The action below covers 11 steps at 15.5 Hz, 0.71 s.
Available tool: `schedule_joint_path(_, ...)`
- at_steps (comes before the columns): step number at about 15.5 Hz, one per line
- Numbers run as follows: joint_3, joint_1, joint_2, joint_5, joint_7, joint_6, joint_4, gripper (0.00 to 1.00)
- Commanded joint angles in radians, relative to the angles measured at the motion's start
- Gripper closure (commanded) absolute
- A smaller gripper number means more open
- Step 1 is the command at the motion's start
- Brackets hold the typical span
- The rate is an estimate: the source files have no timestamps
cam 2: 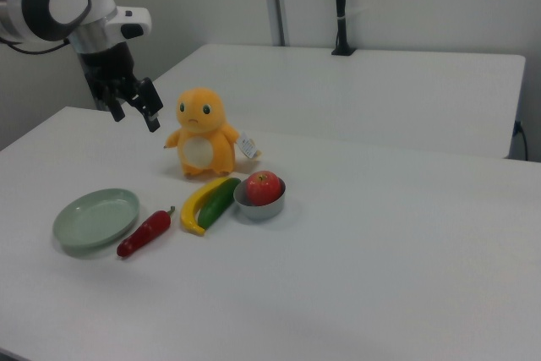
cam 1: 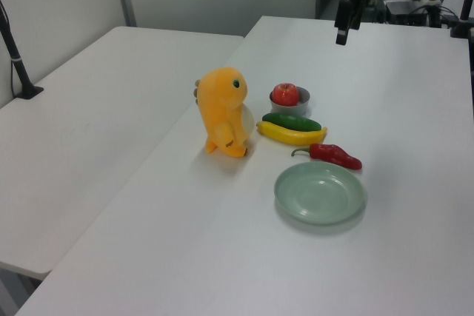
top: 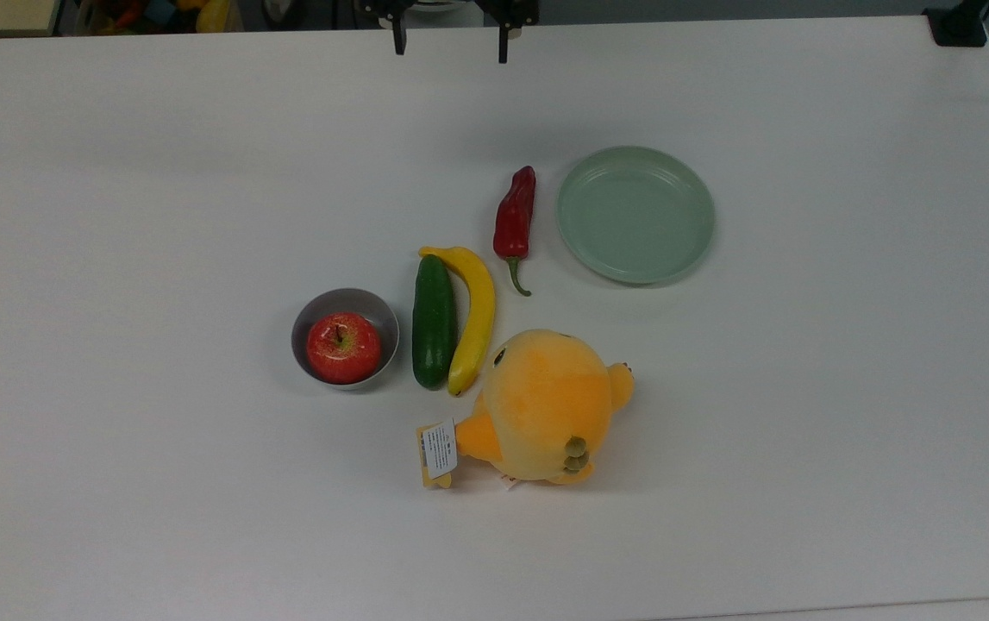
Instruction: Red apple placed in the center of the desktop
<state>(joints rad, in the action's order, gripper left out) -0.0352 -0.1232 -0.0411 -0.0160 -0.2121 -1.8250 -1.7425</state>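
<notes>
A cucumber touches a banana, between a chili pepper and a small grey bowl.
</notes>
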Motion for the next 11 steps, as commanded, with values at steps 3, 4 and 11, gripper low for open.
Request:
schedule_joint_path(3, -0.008, 0.036, 0.012, 0.022, 0.056, -0.079, -0.031, 0.00)
schedule_joint_path(4, -0.008, 0.043, 0.021, 0.022, 0.056, -0.094, -0.031, 0.00)
schedule_joint_path(11, -0.005, 0.083, 0.110, 0.005, 0.056, -0.204, -0.034, 0.00)
